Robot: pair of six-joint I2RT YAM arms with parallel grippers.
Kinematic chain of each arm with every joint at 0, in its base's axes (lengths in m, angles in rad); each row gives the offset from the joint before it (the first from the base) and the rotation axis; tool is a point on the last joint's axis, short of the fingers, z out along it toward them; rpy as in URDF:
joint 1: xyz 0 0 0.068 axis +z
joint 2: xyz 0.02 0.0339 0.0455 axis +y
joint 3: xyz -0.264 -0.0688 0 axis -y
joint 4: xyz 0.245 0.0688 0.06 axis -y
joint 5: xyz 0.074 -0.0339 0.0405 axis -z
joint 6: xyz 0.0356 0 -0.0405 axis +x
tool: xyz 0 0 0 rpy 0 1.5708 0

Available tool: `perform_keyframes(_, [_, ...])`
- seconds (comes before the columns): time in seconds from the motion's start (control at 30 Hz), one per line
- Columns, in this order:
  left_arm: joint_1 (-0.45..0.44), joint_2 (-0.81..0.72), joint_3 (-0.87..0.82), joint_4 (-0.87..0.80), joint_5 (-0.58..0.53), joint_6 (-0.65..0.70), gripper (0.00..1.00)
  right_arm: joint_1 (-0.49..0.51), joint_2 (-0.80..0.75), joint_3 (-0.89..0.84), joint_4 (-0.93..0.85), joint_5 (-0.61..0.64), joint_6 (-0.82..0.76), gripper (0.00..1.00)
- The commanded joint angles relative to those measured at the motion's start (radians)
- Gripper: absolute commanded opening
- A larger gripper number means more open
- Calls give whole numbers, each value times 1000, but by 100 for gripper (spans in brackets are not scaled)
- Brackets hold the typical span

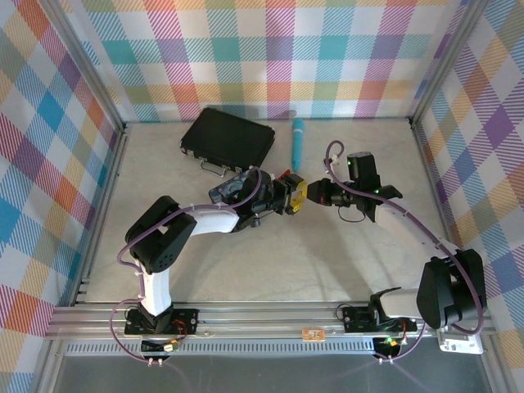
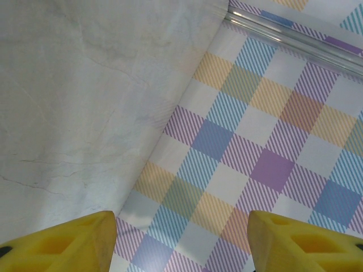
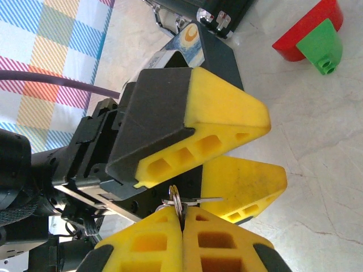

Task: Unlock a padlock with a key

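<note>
Holding entry 1, nearest: right pincer (image 3: 182,226), yellow fingers pressed together on the tiny silvery metal key (image 3: 179,199) at its ringed head, blade pointing to three o'clock.

Entry 2, just beyond: left pincer (image 2: 181,249), yellow fingers spread wide, nothing between them.

Step in hand, as judged: passing key from right pincer to left. Grip firmly at the head, hold the blade level and advance slowly. The padlock's keyway cannot be made out, so find it before unlocking.

Entry 3, twelve o'clock: blue-and-yellow painted box (image 3: 195,39).

Entry 4, two o'clock: red and green plastic blocks (image 3: 309,37) on the pale marbled desk (image 3: 317,141).

Entry 5, farthest: black rectangular case (image 1: 228,139).

No brand or writing can be read.
</note>
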Motion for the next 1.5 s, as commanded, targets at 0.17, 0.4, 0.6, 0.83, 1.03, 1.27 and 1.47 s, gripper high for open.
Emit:
perform_keyframes(0.17, [-19, -34, -9, 4, -20, -51, 62, -7, 29, -20, 32, -59, -30, 0])
perform_keyframes(0.4, [-18, -11, 0, 25, -30, -68, 53, -8, 33, -6, 10, -77, -39, 0])
perform_keyframes(0.6, [-14, -3, -13, 55, -33, -71, 18, -8, 32, -16, -2, -79, -46, 0])
perform_keyframes(0.83, [-1, -4, -21, 35, -28, -20, 0, -8, 15, -14, -23, -72, -61, 0])
perform_keyframes(1.03, [20, -7, -8, -5, 6, 119, 0, -8, 2, -9, -47, -62, -83, 0])
perform_keyframes(1.27, [38, -48, 21, -74, 20, 299, 0, -8, -9, -24, -57, -43, -94, 5])
perform_keyframes(1.47, [56, -127, 53, -212, -39, 503, 0, -8, -51, -49, -84, 12, -115, 22])
